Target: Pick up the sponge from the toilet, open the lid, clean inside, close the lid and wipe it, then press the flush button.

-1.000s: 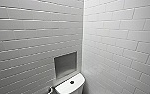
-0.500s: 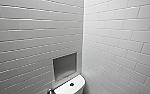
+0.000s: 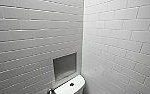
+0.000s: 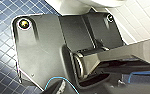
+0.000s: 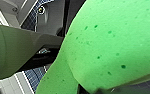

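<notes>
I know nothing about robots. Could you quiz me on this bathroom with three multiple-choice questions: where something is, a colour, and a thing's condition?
1. Where is the flush button?
A. on the tank cover
B. on the wall
C. on the floor

2. What colour are the floor tiles?
A. white
B. blue
C. red

3. How is the surface of the sponge?
A. smooth and glossy
B. pitted with small holes
C. torn into pieces

Answers:
1. A, the dark disc sits on the white cover.
2. B, the left wrist view shows blue squares.
3. B, dark dots speckle the green pad.
</notes>
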Motion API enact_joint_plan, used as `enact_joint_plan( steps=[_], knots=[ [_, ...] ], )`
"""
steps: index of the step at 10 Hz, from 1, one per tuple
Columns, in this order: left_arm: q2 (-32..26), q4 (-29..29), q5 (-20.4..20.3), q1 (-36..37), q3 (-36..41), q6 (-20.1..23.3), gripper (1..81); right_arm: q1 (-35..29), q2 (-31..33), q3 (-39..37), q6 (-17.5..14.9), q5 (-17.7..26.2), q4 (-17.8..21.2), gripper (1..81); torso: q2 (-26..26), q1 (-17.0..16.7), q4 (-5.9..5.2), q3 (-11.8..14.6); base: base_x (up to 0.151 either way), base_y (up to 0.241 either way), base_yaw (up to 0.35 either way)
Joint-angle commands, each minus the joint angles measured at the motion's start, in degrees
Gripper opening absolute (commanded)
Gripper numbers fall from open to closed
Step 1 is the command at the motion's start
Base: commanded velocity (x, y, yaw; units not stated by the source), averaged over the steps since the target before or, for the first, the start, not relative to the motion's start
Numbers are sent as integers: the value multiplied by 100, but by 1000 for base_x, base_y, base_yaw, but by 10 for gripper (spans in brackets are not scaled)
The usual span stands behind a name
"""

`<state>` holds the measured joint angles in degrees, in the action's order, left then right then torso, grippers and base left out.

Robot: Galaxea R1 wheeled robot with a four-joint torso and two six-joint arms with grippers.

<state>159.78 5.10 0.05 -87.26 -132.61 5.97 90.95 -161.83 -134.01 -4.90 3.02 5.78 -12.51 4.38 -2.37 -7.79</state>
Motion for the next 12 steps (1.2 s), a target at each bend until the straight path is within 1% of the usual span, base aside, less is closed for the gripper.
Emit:
enact_joint_plan(
  steps=[1, 3, 5, 7, 8, 10, 11, 12],
  knots=[
    [-226, -35, 294, 293, 314, 18, 811, -266, 245, 349, -2, 278, 125, 10, 0, 0, 0, 0, 0, 0, 0],
    [-666, -43, 198, 292, 947, 9, 811, -275, 789, 1166, -2, 102, 126, 10, 0, 0, 0, 0, 0, 0, 0],
    [-1096, -53, 109, 380, 1482, 0, 811, -345, 1281, 1896, 7, 58, 134, 10, 0, 0, 0, 0, 0, 0, 0],
    [-1623, -96, 153, 617, 2157, -8, 811, -380, 1414, 2081, 7, 40, 143, 10, 0, 0, 0, 0, 0, 0, 0],
    [-1948, -166, 180, 758, 2641, -8, 811, -388, 1432, 2082, 15, 40, 143, 10, 0, 0, 0, -219, 0, 0, 0],
    [-2563, -193, 197, 1126, 3511, -43, 811, -389, 1476, 2082, 15, -29, 213, 10, -2, -2, 0, -407, 0, 0, 0],
    [-2862, -202, 293, 1346, 3898, -122, 811, -389, 1537, 2151, 15, -39, 240, 10, -2, -2, 0, -529, 0, 0, 0],
    [-3161, -219, 399, 1609, 4303, -219, 811, -406, 1598, 2231, 15, -39, 257, 10, -2, -2, 0, -330, 0, 0, 0]
  ],
)
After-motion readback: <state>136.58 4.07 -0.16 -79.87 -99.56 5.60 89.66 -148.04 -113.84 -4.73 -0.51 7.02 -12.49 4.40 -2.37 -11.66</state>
